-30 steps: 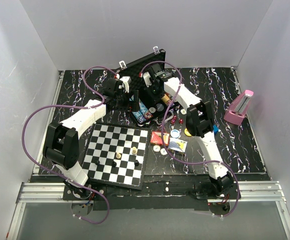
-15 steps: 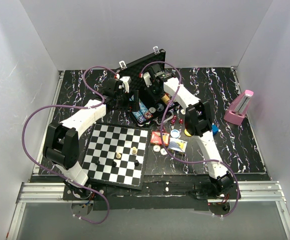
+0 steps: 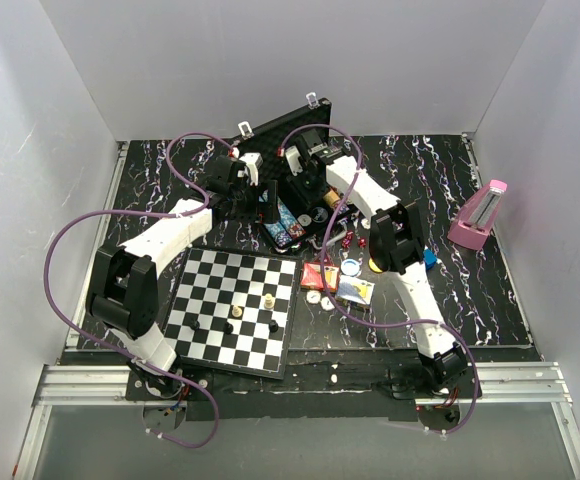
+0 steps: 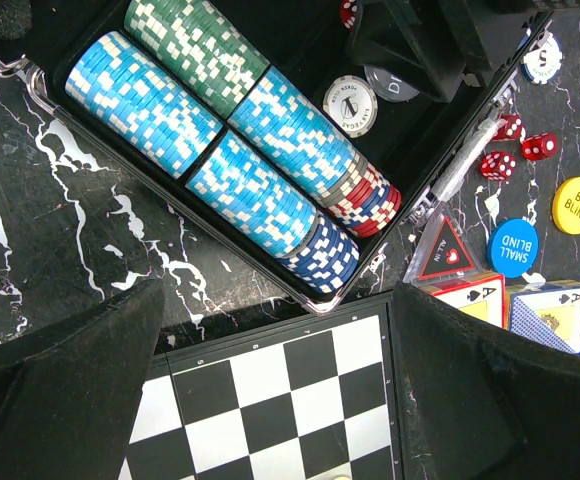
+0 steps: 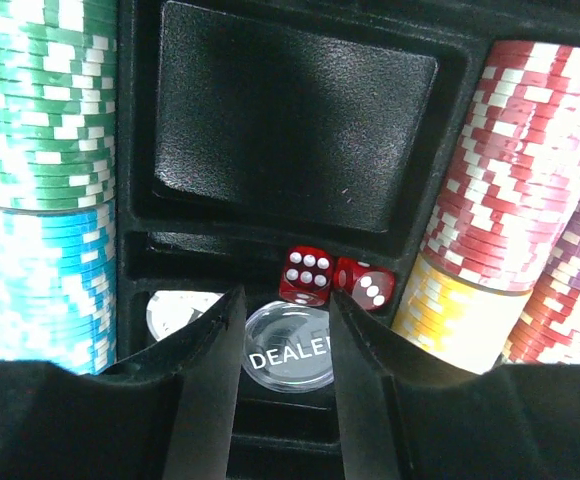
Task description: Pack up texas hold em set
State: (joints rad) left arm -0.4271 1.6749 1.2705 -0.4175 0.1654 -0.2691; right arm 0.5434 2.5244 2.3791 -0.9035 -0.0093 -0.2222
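Packing in progress: the right gripper [image 5: 283,300], jaws parted and holding nothing, hangs over the clear round DEALER button [image 5: 285,360] lying beside two red dice [image 5: 307,273] in the middle well of the open black ribbed briefcase [image 3: 288,122]. The left gripper [image 4: 278,330] hovers spread wide above the case's near corner. The next move probably means fetching the boxed card decks [image 4: 515,310] and coloured blind buttons [image 4: 513,247] lying on the black white-veined tabletop [image 3: 450,190], ringed by plain white walls [image 3: 270,60].
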